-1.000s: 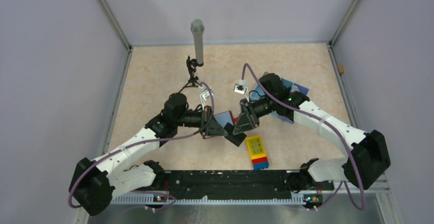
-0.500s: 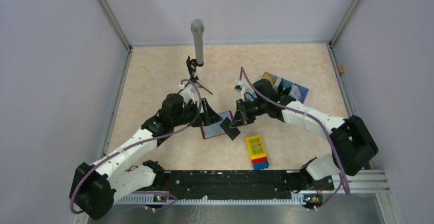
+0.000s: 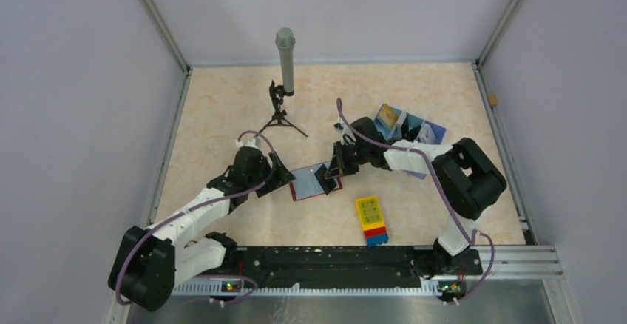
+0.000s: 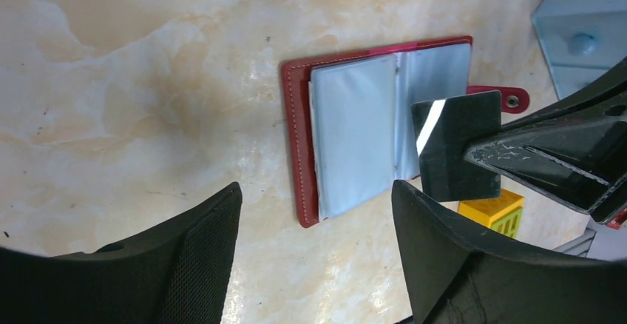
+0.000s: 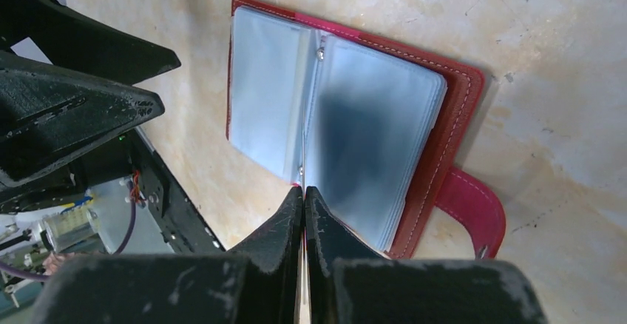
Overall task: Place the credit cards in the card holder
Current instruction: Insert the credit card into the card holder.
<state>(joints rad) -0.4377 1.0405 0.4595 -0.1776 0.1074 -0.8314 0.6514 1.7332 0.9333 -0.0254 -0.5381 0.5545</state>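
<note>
The card holder (image 3: 307, 185) lies open on the table, dark red outside with blue-grey pockets (image 4: 353, 143) and a red tab (image 5: 473, 209). My right gripper (image 3: 332, 176) is shut on a dark credit card (image 4: 458, 146), held on edge over the holder's right-hand pockets (image 5: 370, 128); in the right wrist view the card shows only as a thin line between my fingertips (image 5: 304, 209). My left gripper (image 4: 314, 257) stands open just left of the holder, empty and touching nothing. A yellow-gold card (image 3: 387, 116) rests in the light-blue tray.
The light-blue tray (image 3: 432, 129) sits behind the right arm. A yellow, red and blue block (image 3: 371, 220) lies in front of the holder. A grey cylinder on a small black tripod (image 3: 285, 61) stands at the back. Grey walls enclose the table.
My left gripper opened and drew back to the left, off the holder. My right gripper shut on the dark card and carried it back and left over the open pockets.
</note>
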